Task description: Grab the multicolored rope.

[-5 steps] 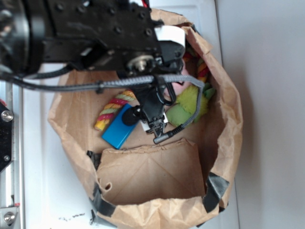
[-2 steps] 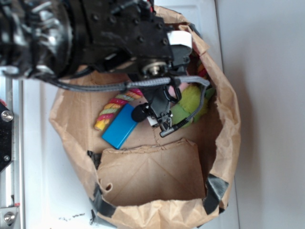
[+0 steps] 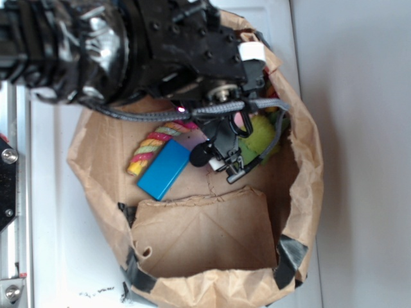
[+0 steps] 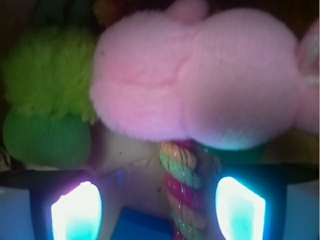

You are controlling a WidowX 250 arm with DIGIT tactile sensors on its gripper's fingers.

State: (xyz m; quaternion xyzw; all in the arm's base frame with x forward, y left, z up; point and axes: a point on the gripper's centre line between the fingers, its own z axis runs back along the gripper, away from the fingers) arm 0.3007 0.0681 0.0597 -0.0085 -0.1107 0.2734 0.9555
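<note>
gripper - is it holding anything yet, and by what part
Nothing is held. In the wrist view the gripper is open, and the multicolored rope lies between its fingers untouched.

**A:** Is there room to pass inside the bag (image 3: 307,160)?

**B:** I see little. The gripper (image 3: 221,160) hangs within the bag walls, its jaws apart. In the wrist view the rope (image 4: 181,192) runs between the two fingers (image 4: 76,209), with bare floor on its left.

**A:** Obstacles?

**B:** A pink plush (image 4: 200,75) lies across the rope directly ahead of the jaws and covers its far part. A green plush (image 4: 47,105) crowds the left. The blue box (image 3: 160,169) lies just beside the rope at the near end. A grey cable (image 3: 192,112) crosses over the opening. The folded flap (image 3: 205,231) leaves open floor near the gripper.
</note>
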